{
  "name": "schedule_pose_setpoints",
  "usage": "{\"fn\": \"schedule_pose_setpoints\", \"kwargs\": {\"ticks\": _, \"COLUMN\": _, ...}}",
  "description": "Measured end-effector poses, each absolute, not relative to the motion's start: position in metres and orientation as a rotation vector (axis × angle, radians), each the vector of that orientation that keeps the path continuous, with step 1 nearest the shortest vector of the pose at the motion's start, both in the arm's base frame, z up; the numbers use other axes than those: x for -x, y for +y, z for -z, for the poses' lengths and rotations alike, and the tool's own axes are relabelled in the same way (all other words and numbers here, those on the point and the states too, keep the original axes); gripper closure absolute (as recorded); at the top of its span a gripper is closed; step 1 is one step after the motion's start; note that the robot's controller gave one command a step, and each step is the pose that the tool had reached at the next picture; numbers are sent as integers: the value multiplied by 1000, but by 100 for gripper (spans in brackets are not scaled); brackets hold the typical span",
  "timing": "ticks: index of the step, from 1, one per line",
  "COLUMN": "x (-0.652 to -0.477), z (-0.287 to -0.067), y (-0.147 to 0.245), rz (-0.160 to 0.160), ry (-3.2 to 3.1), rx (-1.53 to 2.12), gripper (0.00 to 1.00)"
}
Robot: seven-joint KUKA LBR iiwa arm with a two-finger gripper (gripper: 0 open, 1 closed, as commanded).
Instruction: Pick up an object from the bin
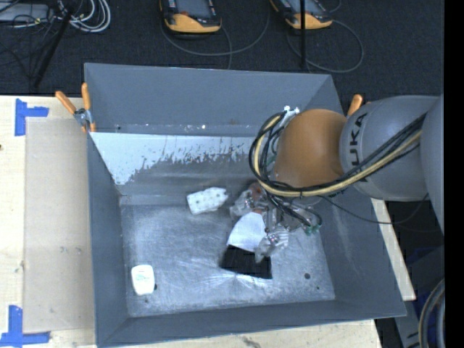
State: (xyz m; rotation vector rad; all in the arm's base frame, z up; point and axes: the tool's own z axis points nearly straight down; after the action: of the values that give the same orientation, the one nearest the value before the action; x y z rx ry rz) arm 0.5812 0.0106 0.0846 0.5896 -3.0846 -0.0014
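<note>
Deep in the grey metal bin [181, 100], my gripper [272, 236] hangs just above and to the right of a black flat piece [245, 262] that lies on the floor near the middle. Whether the gripper is parted or closed I cannot tell from this angle, as the wrist hardware crowds it. A white folded piece [245, 232], sheet-like and tilted, sits against the black piece's upper edge, and my gripper stands at its right side; whether they touch I cannot tell. Up and to the left of the black piece, near the foot of the back slope, lies a white oblong block [206, 200] with small dark marks. Well to the left of the black piece and a little lower, a small white rounded thing [143, 278] rests alone by the left wall. Above and to the right of the black piece, my orange wrist cover [308, 147] and looped cables [290, 188] hang over the floor.
</note>
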Motion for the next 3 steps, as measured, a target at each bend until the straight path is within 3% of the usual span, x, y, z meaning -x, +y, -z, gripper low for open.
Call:
{"fn": "schedule_pose_setpoints", "kwargs": {"ticks": 1, "x": -590, "z": -76, "y": 0, "rz": 8, "ry": -3107, "rx": -293, "gripper": 100}}
{"fn": "schedule_pose_setpoints", "kwargs": {"ticks": 2, "x": -590, "z": -76, "y": 0, "rz": 7, "ry": -3107, "rx": -293, "gripper": 100}}
{"fn": "schedule_pose_setpoints", "kwargs": {"ticks": 3, "x": -588, "z": -100, "y": 1, "rz": 2, "ry": -3119, "rx": -308, "gripper": 100}}
